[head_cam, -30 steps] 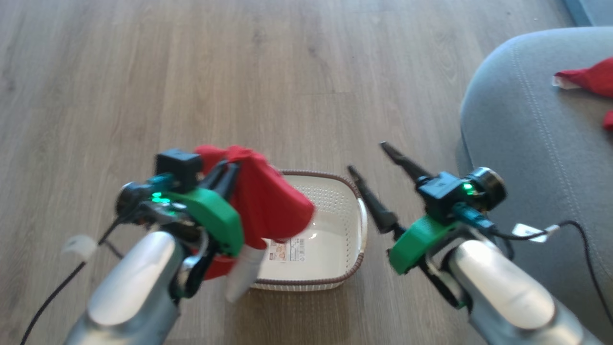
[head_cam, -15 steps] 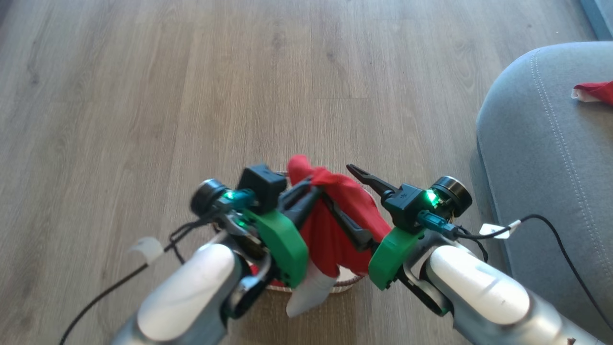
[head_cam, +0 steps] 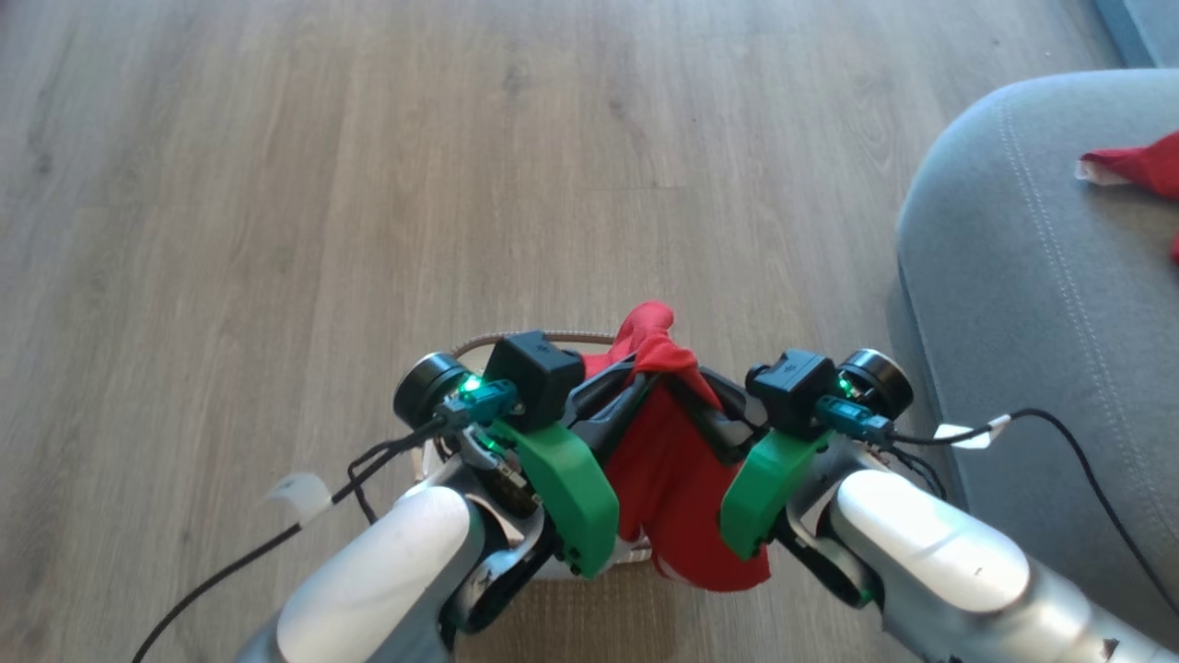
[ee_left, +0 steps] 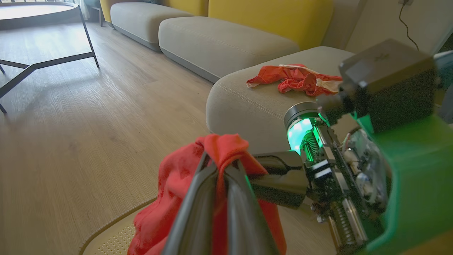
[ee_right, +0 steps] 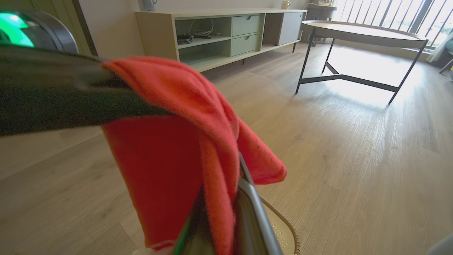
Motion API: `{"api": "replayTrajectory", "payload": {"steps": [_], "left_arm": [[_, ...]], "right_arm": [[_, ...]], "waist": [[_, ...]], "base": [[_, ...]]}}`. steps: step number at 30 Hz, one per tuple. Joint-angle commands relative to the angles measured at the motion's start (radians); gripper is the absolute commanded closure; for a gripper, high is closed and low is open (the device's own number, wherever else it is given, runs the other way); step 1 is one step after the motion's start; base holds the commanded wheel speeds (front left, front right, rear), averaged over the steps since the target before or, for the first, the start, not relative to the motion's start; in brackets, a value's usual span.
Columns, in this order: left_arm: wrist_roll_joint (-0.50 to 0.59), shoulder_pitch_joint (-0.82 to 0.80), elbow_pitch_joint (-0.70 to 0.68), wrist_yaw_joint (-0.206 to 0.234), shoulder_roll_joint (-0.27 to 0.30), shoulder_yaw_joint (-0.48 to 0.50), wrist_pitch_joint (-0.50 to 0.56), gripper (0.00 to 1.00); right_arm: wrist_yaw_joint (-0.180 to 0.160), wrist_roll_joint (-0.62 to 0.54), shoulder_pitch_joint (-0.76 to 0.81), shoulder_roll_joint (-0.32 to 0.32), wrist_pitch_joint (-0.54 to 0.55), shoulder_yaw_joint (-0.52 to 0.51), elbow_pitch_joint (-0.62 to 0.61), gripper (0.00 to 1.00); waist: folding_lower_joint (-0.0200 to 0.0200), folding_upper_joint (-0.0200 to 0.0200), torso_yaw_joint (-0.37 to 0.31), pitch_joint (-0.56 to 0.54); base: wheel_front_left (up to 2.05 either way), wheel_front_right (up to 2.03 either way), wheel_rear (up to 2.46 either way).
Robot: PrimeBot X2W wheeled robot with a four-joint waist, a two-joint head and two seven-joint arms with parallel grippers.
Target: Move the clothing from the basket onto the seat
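**Item: garment**. Red, soft and limp. I judge it light, with no stiffness: it hangs in folds and will swing and drape over whatever it meets. It is not fragile. The surface looks napped, so I expect only modest slip. The best hold is a bunched fold near the top, where the layers stack; a single edge could slide out.

**Location.** In the air over the basket, hung from my two claws. In the head view its tail reaches past the near rim. I cannot tell whether it touches the basket.

**Left claw**. Clenched on the garment's top fold, fingers pressed together with cloth between them. The forearm rises from the lower left, and the fingers slant up and inward.

**Right claw**. Clamped on the same bunch, just beside the left claw, so the two sets of tips almost meet. The forearm comes from the lower right, a mirror of the other.

**Seat**. Grey, to my right, near the basket. A second garment lies on it.

**Basket contents.** My arms hide most of the inside, so I cannot tell what it holds.

**Risk, as I judge it.** The hanging tail could catch the rim or the seat's edge during the carry.
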Motion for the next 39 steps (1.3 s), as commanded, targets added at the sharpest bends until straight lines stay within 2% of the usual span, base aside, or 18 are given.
{"api": "replayTrajectory", "payload": {"steps": [1, 6, 15, 23, 30, 39], "left_arm": [[-0.002, -0.028, -0.022, 0.012, 0.015, 0.049, -0.022, 0.01], [-0.002, -0.016, -0.003, 0.024, 0.015, 0.060, -0.055, 0.00], [0.014, 0.016, 0.051, 0.020, -0.010, 0.029, -0.126, 0.00], [0.012, 0.016, 0.082, 0.013, -0.031, 0.009, -0.142, 0.00], [0.009, 0.014, 0.090, 0.011, -0.044, -0.003, -0.149, 0.00], [0.016, -0.011, 0.084, 0.007, -0.043, -0.016, -0.134, 0.00]], "right_arm": [[0.007, 0.007, -0.038, -0.010, -0.017, -0.025, -0.030, 1.00], [0.007, -0.001, -0.028, -0.043, -0.018, -0.065, -0.051, 1.00], [0.007, -0.036, 0.018, -0.137, -0.005, -0.216, -0.153, 1.00], [0.007, -0.066, 0.079, -0.175, 0.050, -0.330, -0.254, 1.00], [0.007, -0.086, 0.127, -0.175, 0.085, -0.391, -0.315, 1.00], [0.007, -0.090, 0.157, -0.152, 0.098, -0.483, -0.341, 1.00]], "waist": [[0.0000, -0.0001, -0.018, 0.003], [0.0000, -0.0001, -0.066, 0.012], [0.0000, -0.0001, -0.250, 0.020], [0.0000, -0.0001, -0.369, 0.019], [0.0000, -0.0001, -0.397, 0.027], [0.0000, -0.0001, -0.366, 0.098]], "base": [[0.00, 0.00, 0.00], [0.00, 0.00, 0.00], [0.00, 0.00, 0.00], [0.00, 0.00, 0.00], [0.00, 0.00, 0.00], [0.00, 0.00, 0.00]]}}
